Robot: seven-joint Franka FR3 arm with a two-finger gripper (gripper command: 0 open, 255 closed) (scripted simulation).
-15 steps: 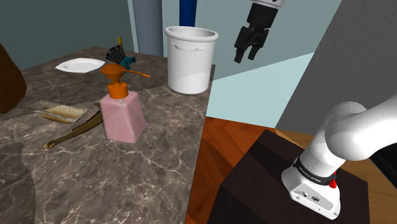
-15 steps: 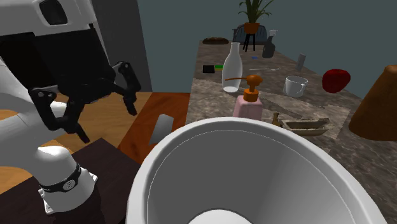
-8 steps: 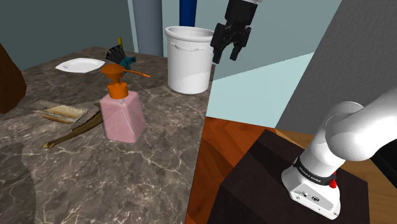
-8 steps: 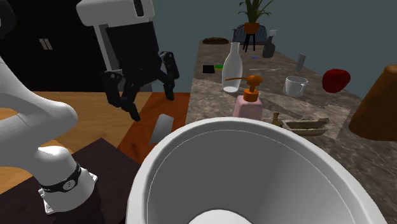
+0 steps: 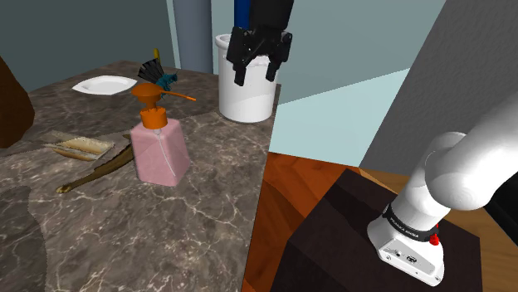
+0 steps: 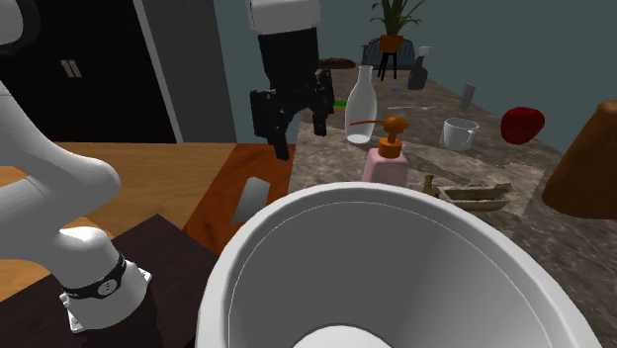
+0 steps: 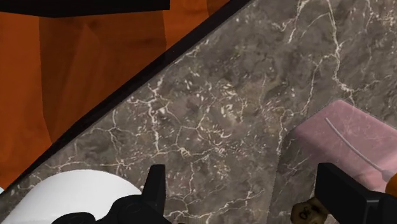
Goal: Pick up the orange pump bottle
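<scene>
Dark veined stone counter [image 5: 166, 224] underneath it all, edged by an orange wooden floor [image 5: 290, 178]. Bears the pump bottle [image 5: 158, 149] upright toward the middle of the shoulder view, with a square pink body, an orange collar and an orange pump head. Shows again in the second exterior view [image 6: 388, 158], beyond the big white rim, and in the wrist view as a pink corner [image 7: 353, 143]. Touches nothing but the counter. Hangs well apart from it, up and to the shoulder view's right: the black gripper [image 5: 256, 75], fingers spread wide, clasping nothing, in front of the upper wall of a white crock [image 5: 246, 104]. Seen from the other side [image 6: 300, 133], hovers above the counter's near edge, with the crock's rim [image 6: 396, 198] large in the foreground. Looks down on bare stone between the fingers [image 7: 245, 191], with the bottle's pink body close by one fingertip and the crock's white curve [image 7: 76, 191] close by the other. Farther out on the counter: a teal bird figure [image 5: 162, 79] and a white plate [image 5: 104, 85] behind the bottle, a flat wooden tray [image 5: 79, 148] beside it, plus a clear carafe [image 6: 363, 109], a pale cup [image 6: 460, 131] and a red lump [image 6: 521, 124]. Dark box stand [image 5: 357, 224] at the shoulder view's lower right.
</scene>
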